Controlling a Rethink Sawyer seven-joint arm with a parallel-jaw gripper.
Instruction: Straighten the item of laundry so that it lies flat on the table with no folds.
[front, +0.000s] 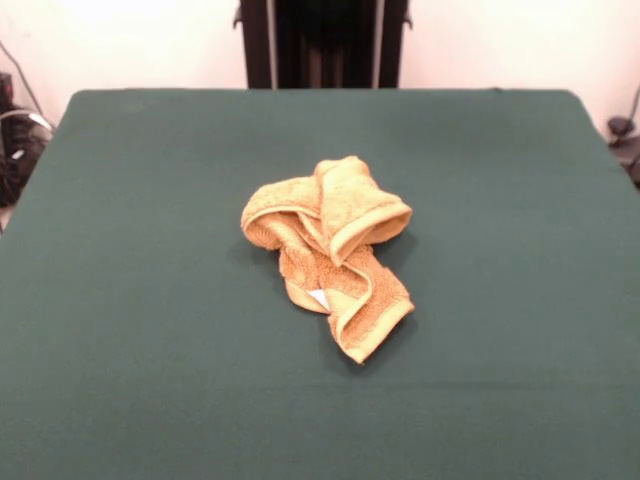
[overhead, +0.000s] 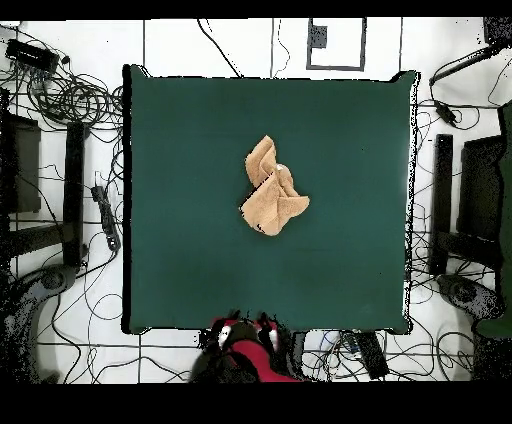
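Observation:
The item of laundry is an orange-tan terry towel, crumpled in a heap near the middle of the table. Its edges are rolled and folded over one another, and a small white label peeks out low on the heap. From above, the towel is a bunched, lobed shape on the dark green table. The red and black arm sits drawn back at the table's bottom edge in the overhead view, well away from the towel. The gripper itself shows only in the overhead view.
Green cloth surrounds the towel on all sides. Off the table lie cables, black stands and other gear on the floor. The table edges are far from the towel.

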